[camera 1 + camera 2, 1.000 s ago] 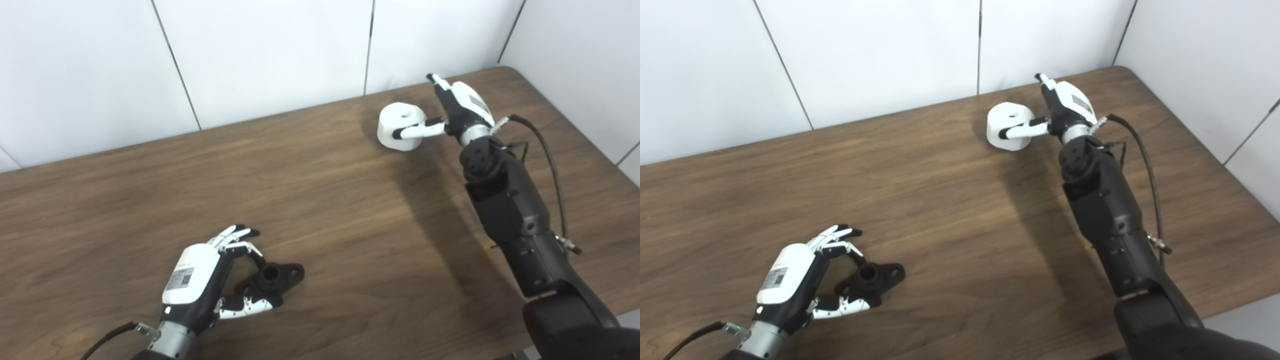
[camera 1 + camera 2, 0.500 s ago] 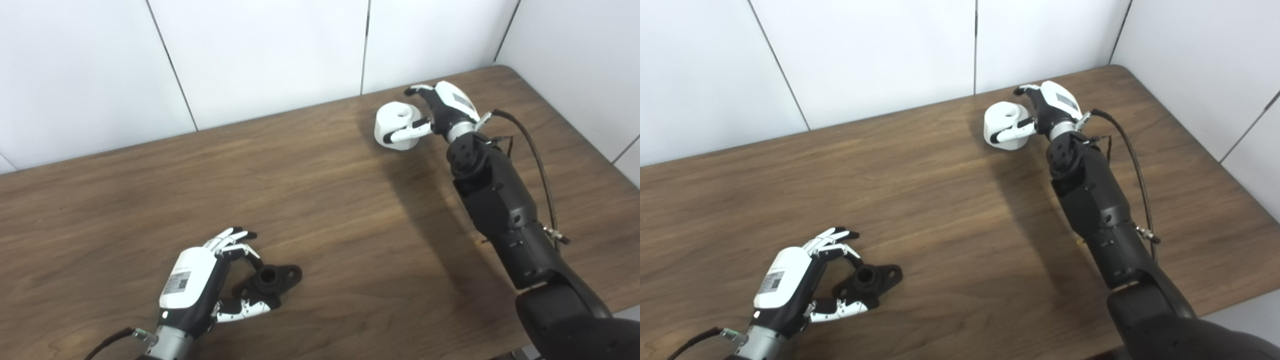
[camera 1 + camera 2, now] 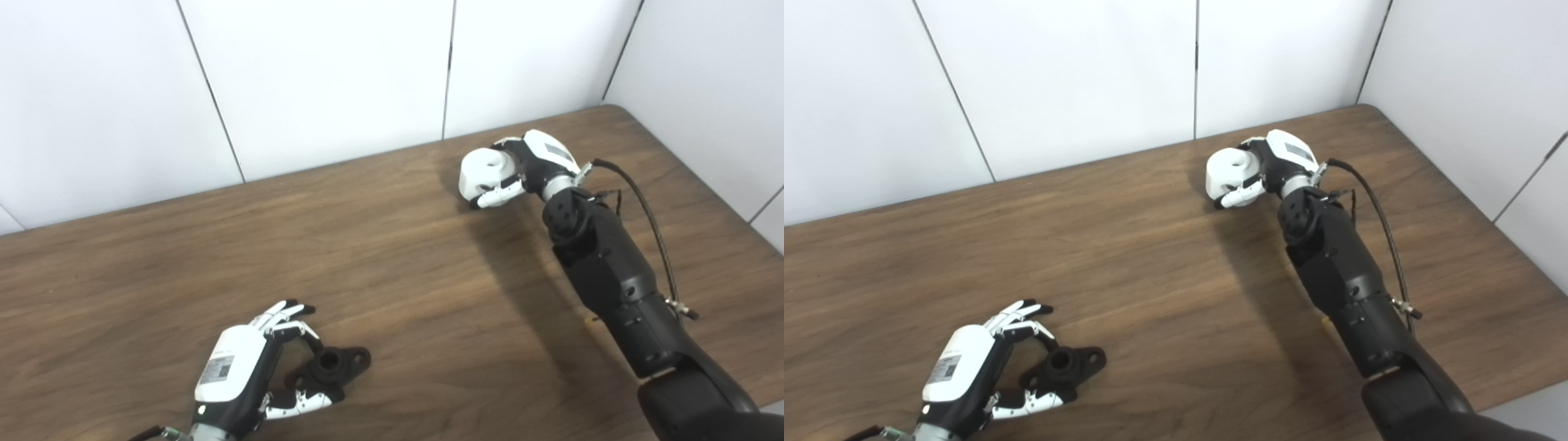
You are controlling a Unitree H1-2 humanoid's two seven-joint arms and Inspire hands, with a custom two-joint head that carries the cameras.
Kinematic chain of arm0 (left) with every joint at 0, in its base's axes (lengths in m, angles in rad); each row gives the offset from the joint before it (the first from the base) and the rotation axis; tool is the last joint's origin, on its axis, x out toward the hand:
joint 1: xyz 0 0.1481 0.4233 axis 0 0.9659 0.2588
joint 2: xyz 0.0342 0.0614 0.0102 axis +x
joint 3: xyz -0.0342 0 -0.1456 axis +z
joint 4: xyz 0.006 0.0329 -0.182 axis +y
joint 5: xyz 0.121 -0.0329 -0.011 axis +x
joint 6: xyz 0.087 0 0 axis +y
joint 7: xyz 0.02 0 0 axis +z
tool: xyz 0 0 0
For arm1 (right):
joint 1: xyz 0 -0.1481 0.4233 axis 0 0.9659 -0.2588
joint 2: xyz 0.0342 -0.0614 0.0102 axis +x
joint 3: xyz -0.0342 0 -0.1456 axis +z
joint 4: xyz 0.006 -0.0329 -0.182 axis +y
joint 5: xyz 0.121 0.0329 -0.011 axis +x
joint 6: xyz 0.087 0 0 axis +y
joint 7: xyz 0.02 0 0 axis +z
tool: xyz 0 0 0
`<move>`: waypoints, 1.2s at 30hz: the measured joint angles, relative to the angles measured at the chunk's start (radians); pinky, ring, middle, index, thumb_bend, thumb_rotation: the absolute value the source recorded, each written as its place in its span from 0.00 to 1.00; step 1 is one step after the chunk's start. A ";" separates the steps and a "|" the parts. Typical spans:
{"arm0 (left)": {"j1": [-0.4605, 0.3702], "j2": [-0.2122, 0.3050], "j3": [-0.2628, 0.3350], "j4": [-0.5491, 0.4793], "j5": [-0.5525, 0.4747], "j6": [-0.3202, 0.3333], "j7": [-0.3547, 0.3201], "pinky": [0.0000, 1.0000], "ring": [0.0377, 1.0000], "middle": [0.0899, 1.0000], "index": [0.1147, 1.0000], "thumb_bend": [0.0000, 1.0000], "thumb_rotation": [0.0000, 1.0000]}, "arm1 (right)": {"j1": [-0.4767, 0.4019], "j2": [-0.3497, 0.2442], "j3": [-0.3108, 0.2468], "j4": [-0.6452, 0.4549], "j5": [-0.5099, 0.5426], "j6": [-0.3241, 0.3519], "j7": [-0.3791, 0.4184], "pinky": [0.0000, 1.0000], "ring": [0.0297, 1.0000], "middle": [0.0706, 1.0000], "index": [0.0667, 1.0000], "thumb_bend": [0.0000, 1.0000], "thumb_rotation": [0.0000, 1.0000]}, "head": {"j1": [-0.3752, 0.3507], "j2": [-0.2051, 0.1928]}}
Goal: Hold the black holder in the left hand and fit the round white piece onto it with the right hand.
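The black holder [image 3: 334,364] lies flat on the wooden table [image 3: 392,257] near the front left, with its round socket facing up. My left hand [image 3: 242,370] sits at its near end. The fingers [image 3: 286,313] arch over that end and the thumb [image 3: 301,401] lies below it, still spread and not clamped. At the far right, my right hand [image 3: 539,160] is wrapped around the round white piece [image 3: 484,173], with fingers over its top and thumb [image 3: 497,196] under its front. The piece is upright on the table.
White wall panels stand right behind the table's far edge [image 3: 343,164]. The rounded far right corner [image 3: 612,110] is close to my right hand. A black cable [image 3: 643,202] loops beside the right forearm.
The camera has tilted, so the whole picture has shifted down. My right hand's fingers have closed over the white piece, which is still upright. My left hand keeps its place by the holder.
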 measured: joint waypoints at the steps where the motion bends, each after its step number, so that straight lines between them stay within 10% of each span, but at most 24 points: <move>1: 0.002 0.000 -0.001 -0.001 0.002 0.000 0.000 0.84 0.90 0.82 0.42 0.51 0.06 | 0.000 -0.001 0.000 0.000 0.000 0.000 0.000 1.00 0.99 0.92 0.74 0.83 0.32 | 0.002 0.002; 36: 0.010 -0.010 -0.004 -0.021 0.022 0.025 -0.017 0.85 0.91 0.82 0.42 0.51 0.06 | 0.005 -0.039 0.036 -0.010 0.064 -0.005 -0.055 1.00 0.92 0.82 0.59 0.77 0.23 | 0.017 0.014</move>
